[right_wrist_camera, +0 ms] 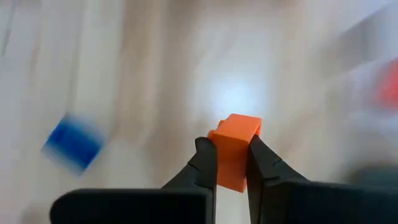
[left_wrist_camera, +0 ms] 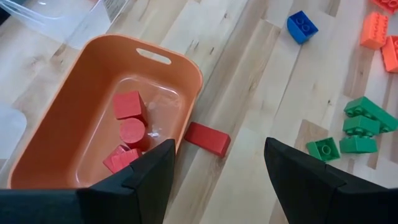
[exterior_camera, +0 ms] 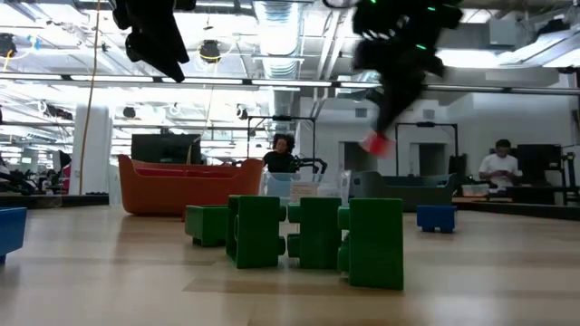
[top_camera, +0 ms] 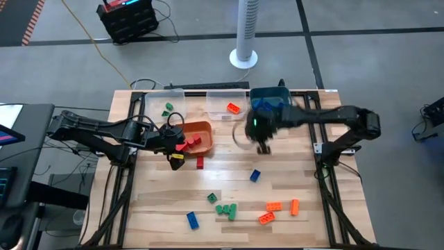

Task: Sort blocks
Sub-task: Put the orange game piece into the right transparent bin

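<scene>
My right gripper [top_camera: 262, 144] hangs above the table in front of the teal bin [top_camera: 269, 98], shut on a small orange block [right_wrist_camera: 235, 149]; the low view shows that block [exterior_camera: 376, 143] well above the table. My left gripper [left_wrist_camera: 219, 146] is open over the near left rim of the orange bin [left_wrist_camera: 186, 59], touching nothing. The bin holds red blocks [left_wrist_camera: 129, 104]. One red block [left_wrist_camera: 207, 138] lies flat on the table just outside its wall. Blue [top_camera: 255, 175], green [top_camera: 226, 210] and orange blocks [top_camera: 274, 206] lie loose on the near half of the table. My right gripper pinches the orange block between its two fingers [right_wrist_camera: 208, 163], which lie on two opposite side faces; the block's end [right_wrist_camera: 244, 127] sticks out past the fingertips. The block is lifted clear of the table.
Two clear bins [top_camera: 164, 104] [top_camera: 227, 103] stand along the far edge, one holding two green blocks [top_camera: 168, 107], the other an orange block [top_camera: 233, 107]. Another blue block [top_camera: 192, 220] lies near the table's near edge. People sit in the room beyond.
</scene>
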Robot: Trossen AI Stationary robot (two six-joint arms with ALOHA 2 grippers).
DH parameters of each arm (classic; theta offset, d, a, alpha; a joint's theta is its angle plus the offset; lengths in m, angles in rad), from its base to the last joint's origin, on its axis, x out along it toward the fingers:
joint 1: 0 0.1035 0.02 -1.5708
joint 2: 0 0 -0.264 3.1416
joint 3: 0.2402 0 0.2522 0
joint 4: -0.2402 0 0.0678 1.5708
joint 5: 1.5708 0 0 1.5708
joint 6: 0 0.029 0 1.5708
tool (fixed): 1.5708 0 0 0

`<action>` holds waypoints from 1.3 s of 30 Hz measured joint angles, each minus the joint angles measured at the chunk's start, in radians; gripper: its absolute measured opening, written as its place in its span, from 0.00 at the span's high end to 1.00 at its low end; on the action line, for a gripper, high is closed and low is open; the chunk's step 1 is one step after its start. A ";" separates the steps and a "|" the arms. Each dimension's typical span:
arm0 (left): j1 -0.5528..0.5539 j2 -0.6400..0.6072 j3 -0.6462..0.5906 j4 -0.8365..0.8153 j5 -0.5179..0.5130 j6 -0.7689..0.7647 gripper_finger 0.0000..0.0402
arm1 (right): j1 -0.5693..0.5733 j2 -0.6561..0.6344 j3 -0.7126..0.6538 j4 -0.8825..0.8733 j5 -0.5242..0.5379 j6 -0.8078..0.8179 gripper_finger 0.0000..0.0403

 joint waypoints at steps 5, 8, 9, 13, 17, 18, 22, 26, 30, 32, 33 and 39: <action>0.000 0.000 0.000 0.001 0.000 -0.017 0.40 | -0.163 0.023 0.133 0.180 -0.001 0.044 0.89; 0.000 0.000 0.000 0.011 -0.009 -0.016 0.40 | -0.233 0.119 0.243 0.167 -0.035 0.084 0.89; 0.000 0.000 0.000 0.013 -0.011 -0.015 0.40 | -0.246 0.162 0.284 0.150 -0.039 0.094 0.89; 0.005 0.000 0.000 0.013 -0.014 -0.016 0.40 | -0.281 0.350 0.466 0.077 -0.047 0.151 0.89; 0.005 0.000 0.000 0.009 -0.015 -0.017 0.40 | -0.308 0.537 0.655 -0.075 -0.046 0.205 0.88; 0.005 0.000 0.000 0.006 -0.015 -0.019 0.40 | -0.314 0.582 0.698 -0.121 -0.037 0.208 0.88; 0.005 0.000 0.000 0.005 -0.015 -0.024 0.40 | -0.326 0.714 0.828 -0.285 0.020 0.216 0.88; 0.005 0.000 0.000 -0.004 -0.007 -0.040 0.40 | -0.331 0.785 0.884 -0.375 0.027 0.202 0.85; 0.005 0.000 0.000 -0.015 0.006 -0.042 0.40 | -0.331 0.791 0.892 -0.391 0.028 0.192 0.74; 0.005 0.000 0.000 -0.016 0.010 -0.035 0.40 | -0.331 0.780 0.892 -0.393 0.028 0.192 0.66; 0.005 0.000 0.000 -0.016 0.013 -0.030 0.40 | -0.331 0.770 0.892 -0.400 0.028 0.193 0.62; 0.005 -0.001 0.000 -0.018 0.027 -0.018 0.40 | -0.291 0.593 0.891 -0.506 0.025 0.149 0.45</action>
